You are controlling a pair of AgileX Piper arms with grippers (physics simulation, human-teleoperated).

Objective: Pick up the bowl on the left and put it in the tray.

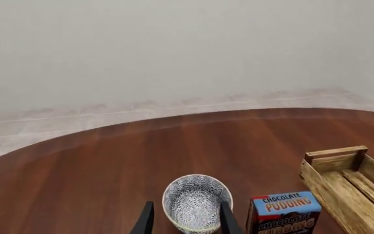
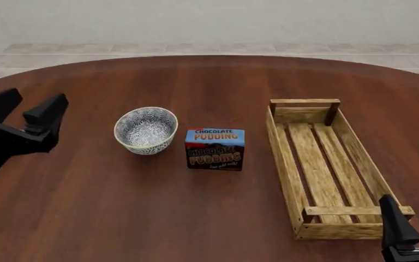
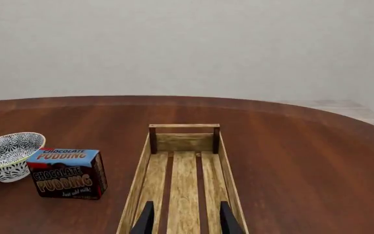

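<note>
The bowl [image 2: 145, 130], blue-and-white patterned with a cream rim, stands upright on the table left of centre. My left gripper [image 2: 26, 109] is open, well to the left of the bowl and clear of it. In the left wrist view the bowl [image 1: 196, 201] shows between the two dark fingers of the left gripper [image 1: 185, 207], farther along. The tray [image 2: 285, 158], a long light-wood slatted crate, lies on the right with nothing in it. My right gripper [image 2: 415, 218] is open at the tray's near end. In the right wrist view the right gripper [image 3: 185, 214] looks along the tray [image 3: 184, 129].
A blue chocolate pudding box [image 2: 215, 148] stands upright between the bowl and the tray, close to the bowl's right side. It also appears as the pudding box [image 1: 284, 213] and the pudding box [image 3: 66, 173]. The round dark wooden table [image 2: 195, 218] curves away at the far edge.
</note>
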